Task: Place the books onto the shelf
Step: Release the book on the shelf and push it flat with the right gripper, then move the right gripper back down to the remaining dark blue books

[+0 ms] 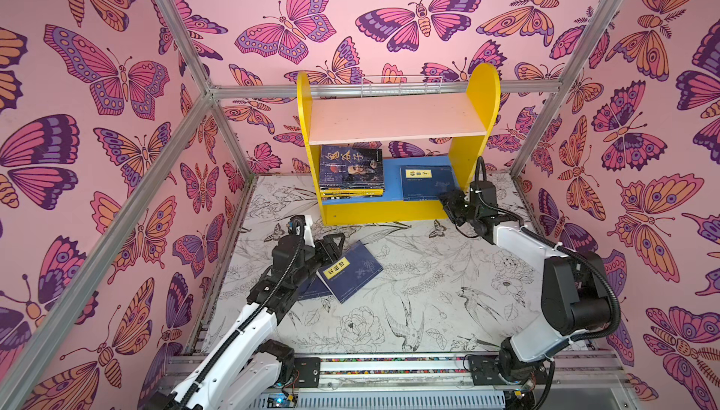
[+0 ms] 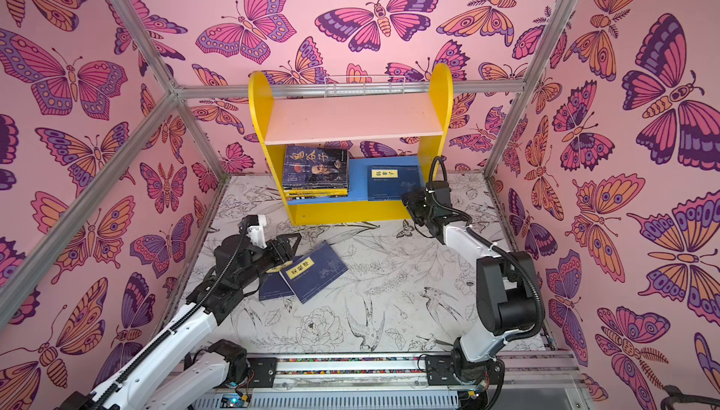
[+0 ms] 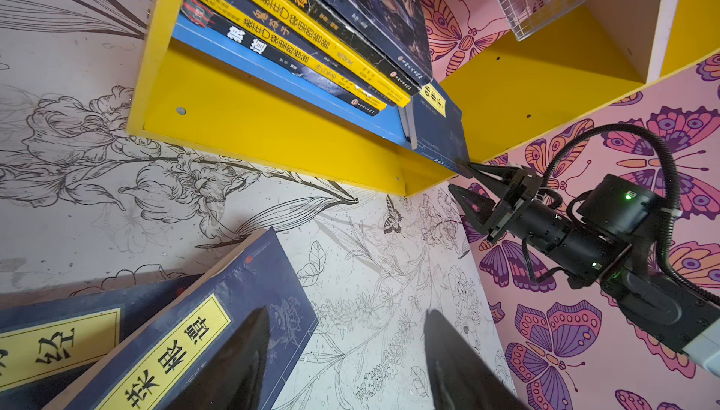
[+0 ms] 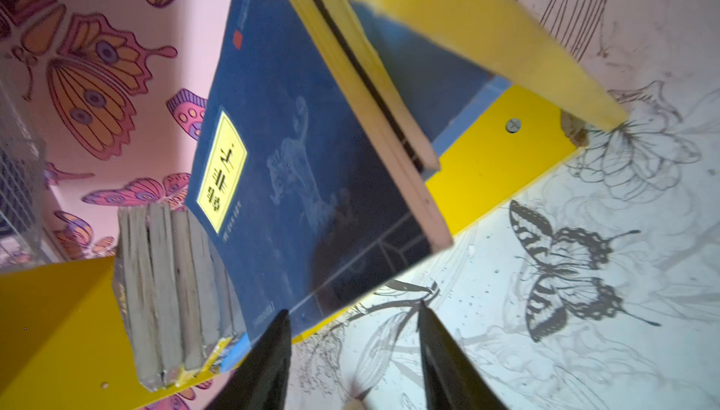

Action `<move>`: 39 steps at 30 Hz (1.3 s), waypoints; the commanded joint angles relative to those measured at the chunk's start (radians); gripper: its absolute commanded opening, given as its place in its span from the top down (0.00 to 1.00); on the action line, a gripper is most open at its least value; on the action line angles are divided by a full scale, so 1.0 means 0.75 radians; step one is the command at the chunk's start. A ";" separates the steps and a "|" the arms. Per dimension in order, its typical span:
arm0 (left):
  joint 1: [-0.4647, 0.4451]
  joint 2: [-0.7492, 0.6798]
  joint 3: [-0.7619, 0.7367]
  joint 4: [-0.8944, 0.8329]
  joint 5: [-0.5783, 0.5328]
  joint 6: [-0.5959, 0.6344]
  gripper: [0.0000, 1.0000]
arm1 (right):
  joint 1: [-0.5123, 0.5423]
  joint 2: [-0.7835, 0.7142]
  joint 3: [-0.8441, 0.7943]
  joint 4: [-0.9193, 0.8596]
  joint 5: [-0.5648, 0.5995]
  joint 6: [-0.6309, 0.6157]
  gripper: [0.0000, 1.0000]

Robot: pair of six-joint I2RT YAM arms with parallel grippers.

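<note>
Floral tabletop (image 1: 409, 310) holds two navy books (image 1: 352, 271); shelf (image 1: 382, 209) eight.

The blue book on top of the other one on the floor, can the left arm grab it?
Probably yes: the left gripper hangs open right at the top navy book, which lies uncovered on the table, with nothing between them.

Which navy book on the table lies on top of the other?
The navy book nearer the shelf; its edge overlaps the second navy book, partly hidden beside the left claw.

Bright even light; soft shadows; right wrist view motion-blurred; wide-angle bending at edges.
</note>
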 commanded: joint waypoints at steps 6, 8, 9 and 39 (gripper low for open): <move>0.005 0.028 -0.015 0.030 0.007 0.001 0.35 | 0.121 -0.071 0.063 -0.200 0.069 -0.222 0.89; 0.005 0.032 -0.015 0.032 0.007 0.001 0.35 | 0.152 -0.012 0.106 -0.224 0.093 -0.241 0.93; 0.004 0.032 -0.015 0.033 0.007 0.001 0.35 | 0.166 0.010 0.129 -0.238 0.115 -0.249 0.94; 0.035 -0.007 -0.010 -0.037 -0.009 0.033 0.35 | 0.140 0.262 0.519 -0.472 0.286 -0.422 0.96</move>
